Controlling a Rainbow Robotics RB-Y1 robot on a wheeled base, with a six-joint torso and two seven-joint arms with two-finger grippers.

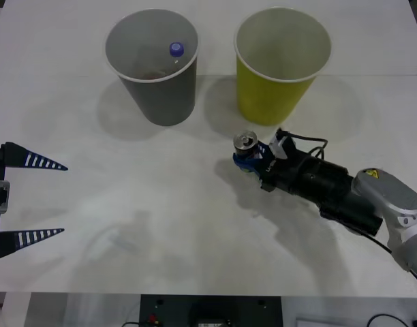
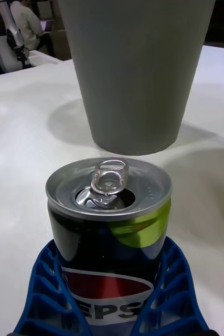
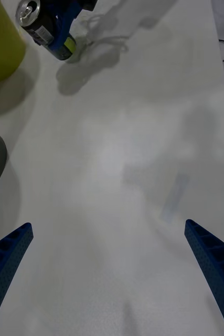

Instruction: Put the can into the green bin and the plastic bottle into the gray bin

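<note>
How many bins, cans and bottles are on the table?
Bins: 2, the gray bin and the green bin
Cans: 1, the can
Bottles: 1, the plastic bottle inside the gray bin
Total: 4

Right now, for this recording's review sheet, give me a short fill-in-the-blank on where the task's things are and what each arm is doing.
1. The plastic bottle lies inside the ____ bin.
2. The right gripper is shut on the ____.
3. The can is held in front of the ____ bin.
4. The left gripper waits at the table's left with its jaws ____.

Missing words: gray; can; green; open
</note>
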